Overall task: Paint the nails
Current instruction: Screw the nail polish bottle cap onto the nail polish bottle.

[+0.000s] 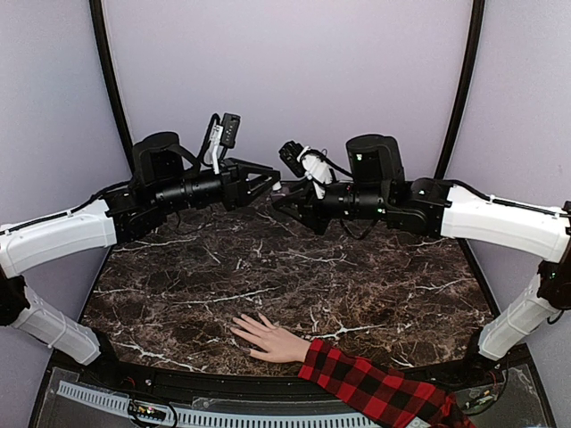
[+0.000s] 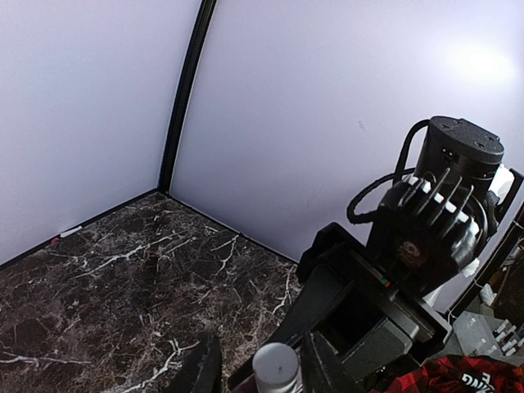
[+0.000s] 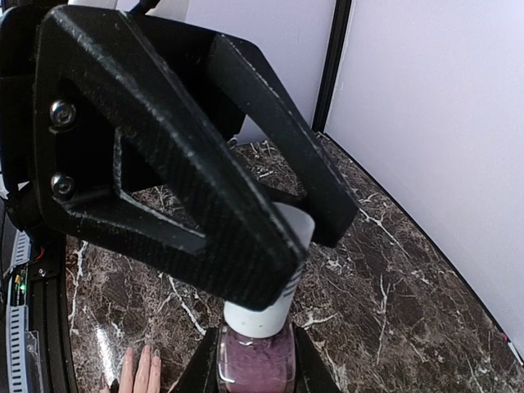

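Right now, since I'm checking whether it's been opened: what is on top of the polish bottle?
A white cap sits on the polish bottle, with the left gripper straddling it. From the right wrist, that gripper hides part of the cap's side.

Hand (image 1: 268,339) lies at the table's (image 1: 357,267) near edge, before the bottle (image 3: 255,362).

Nails (image 1: 235,329): tiny, pale; paint too small to tell.
Hand (image 1: 272,341): light-skinned, fingers spread, palm down, plaid sleeve.
Place: flat on the desk (image 1: 294,267), near edge, fingertips pointing left.
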Motion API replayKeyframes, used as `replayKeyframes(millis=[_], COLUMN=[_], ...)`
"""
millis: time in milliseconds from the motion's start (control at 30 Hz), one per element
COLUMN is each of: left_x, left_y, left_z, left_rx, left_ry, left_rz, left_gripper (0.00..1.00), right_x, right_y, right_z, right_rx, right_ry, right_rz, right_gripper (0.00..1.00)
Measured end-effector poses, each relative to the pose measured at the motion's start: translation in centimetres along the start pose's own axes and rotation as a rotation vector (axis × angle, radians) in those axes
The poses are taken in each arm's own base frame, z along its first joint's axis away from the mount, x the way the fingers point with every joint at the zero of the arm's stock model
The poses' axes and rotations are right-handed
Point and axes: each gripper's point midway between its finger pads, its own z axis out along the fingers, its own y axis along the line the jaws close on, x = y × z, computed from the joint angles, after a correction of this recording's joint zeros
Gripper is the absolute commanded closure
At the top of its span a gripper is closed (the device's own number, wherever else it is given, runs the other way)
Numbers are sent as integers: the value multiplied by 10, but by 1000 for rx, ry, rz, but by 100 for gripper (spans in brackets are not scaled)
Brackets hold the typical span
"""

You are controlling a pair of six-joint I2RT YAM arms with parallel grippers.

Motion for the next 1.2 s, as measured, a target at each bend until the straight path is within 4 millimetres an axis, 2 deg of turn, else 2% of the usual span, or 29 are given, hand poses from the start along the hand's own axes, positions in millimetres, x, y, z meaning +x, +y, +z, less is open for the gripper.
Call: replayKeyframes(millis=[133,467,533,633,733,1200], left_x=[-1,3,3,3,3,-1], left_y=[0,-3,-3,-4,-4,-14], left_z=[1,4,4,4,4,2], left_rx=[2,24,28,32,35,119], left_ry=[-2,12,15,14,12,-47], left_rz=[-4,-13,-15,-23,-21,16], left_gripper=[76,76,81,93,99,100], right_x=[3,-2,-5,-6,-7,-15], right_y=[0,-3,-3,-3,-4,1], right_z=[1,0,-1,-1,-1,-5], right_rx=[2,14,15,16,18,-74], right_ry=[11,6,1,-2,-3,-45], right_rz=[0,-3,-4,-5,-6,4], right_gripper=[100,100,100,100,100,100])
